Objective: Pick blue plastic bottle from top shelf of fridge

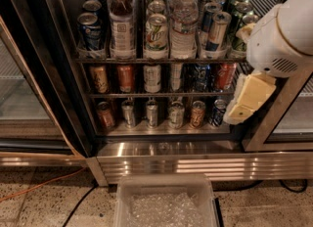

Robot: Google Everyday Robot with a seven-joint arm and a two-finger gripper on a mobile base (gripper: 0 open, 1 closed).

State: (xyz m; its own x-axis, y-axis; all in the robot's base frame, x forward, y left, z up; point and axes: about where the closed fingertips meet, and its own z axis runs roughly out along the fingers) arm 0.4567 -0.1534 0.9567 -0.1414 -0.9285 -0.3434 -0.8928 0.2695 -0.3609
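The blue plastic bottle [121,24] stands upright in the second lane from the left on the top shelf [161,60] of the fridge [63,99]. It has a white cap, dark liquid and a pale label. A dark blue can [91,31] is to its left and a green-white can [156,33] to its right. My gripper [246,100], cream-coloured below the white arm housing [283,30], hangs at the right side of the opening. It is level with the middle rack, far right of the bottle and lower than it.
Clear water bottles [184,23] and more cans fill the other top lanes. Two lower racks [161,95] hold can rows. A steel slatted base [195,165] lies below. A clear plastic bin [166,204] sits on the floor in front. An orange cable [34,189] and a black cable [78,206] lie at the left.
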